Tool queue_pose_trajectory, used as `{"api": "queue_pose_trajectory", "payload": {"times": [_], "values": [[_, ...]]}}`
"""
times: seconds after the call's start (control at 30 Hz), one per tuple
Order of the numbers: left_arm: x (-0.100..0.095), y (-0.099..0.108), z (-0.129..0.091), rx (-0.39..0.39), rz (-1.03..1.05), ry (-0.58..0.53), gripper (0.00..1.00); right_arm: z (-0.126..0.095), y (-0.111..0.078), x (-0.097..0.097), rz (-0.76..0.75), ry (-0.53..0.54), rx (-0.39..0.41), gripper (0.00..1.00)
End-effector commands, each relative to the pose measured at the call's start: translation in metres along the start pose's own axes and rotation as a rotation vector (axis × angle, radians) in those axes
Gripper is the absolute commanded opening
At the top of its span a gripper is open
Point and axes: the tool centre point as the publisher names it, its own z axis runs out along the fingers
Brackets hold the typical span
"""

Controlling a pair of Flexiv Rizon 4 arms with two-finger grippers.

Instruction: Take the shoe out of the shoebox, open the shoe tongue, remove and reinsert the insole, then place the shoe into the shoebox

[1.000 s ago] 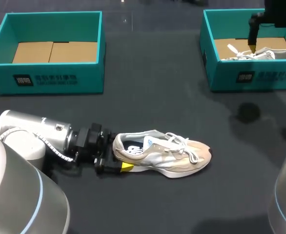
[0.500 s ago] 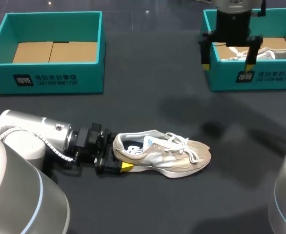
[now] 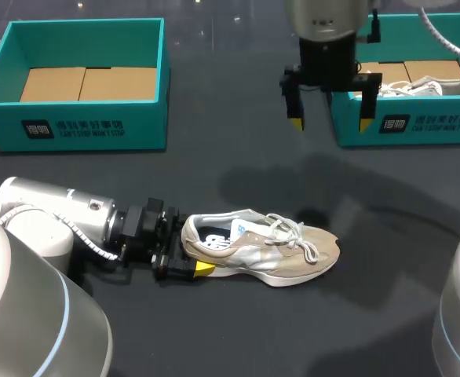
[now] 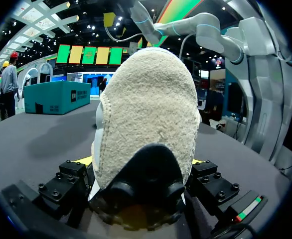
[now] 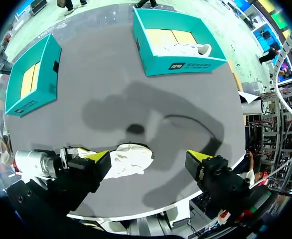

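Clamped on the heel, my left gripper [image 3: 189, 253] lies low on the dark table [image 3: 238, 181]. In its wrist view the fingers press the back of the shoe [image 4: 146, 124] from both sides, so I take that grip as firm. Well beyond this gripper, off to its side, stands a teal shoebox [image 3: 81, 78] showing only its cardboard floor.

Ahead of the left jaws the shoe [image 3: 269, 247] lies on its sole, toe pointing away from them, with the collar open just past the fingers and the white laces [image 3: 293, 234] loose over the tongue.

My right gripper [image 3: 330, 123] hangs high above the table, jaws spread wide and holding nothing. From its own wrist view the shoe [image 5: 131, 162] sits below it, near one fingertip rather than centred between the two. Just beside this gripper is the second teal shoebox [image 3: 407, 126], with another shoe [image 3: 426, 85] inside.

I judge the step in hand to be opening the tongue. To do it well, the left should hold the heel steady. The right should centre over the collar, turn its jaws across the shoe and narrow them. It should then come down behind the laces, pinch the tongue's top edge alone, and draw it up and toward the toe. Catching a lace loop would drag the whole shoe against my left grip.
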Motion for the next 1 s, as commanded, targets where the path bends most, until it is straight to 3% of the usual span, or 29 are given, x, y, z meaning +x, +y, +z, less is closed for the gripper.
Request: {"api": "queue_pose_trajectory", "payload": {"times": [0.03,0.1,0.23,0.63,1.0], "values": [[-0.002,0.002,0.001,0.000,0.001,-0.002,0.00,0.000,0.001,0.001,0.000,-0.003,0.002,1.00],[-0.002,0.002,0.001,0.000,0.001,-0.002,0.00,0.000,0.001,0.001,0.000,-0.003,0.002,1.00],[-0.002,0.002,0.001,0.000,0.001,-0.002,0.00,0.000,-0.019,0.032,0.047,-0.080,0.007,1.00],[-0.002,0.002,0.001,0.000,0.001,-0.002,0.00,0.018,-0.074,0.104,0.050,-0.054,-0.003,1.00],[-0.002,0.002,0.001,0.000,0.001,-0.002,0.00,0.021,-0.077,0.106,0.056,-0.050,0.012,1.00]]}}
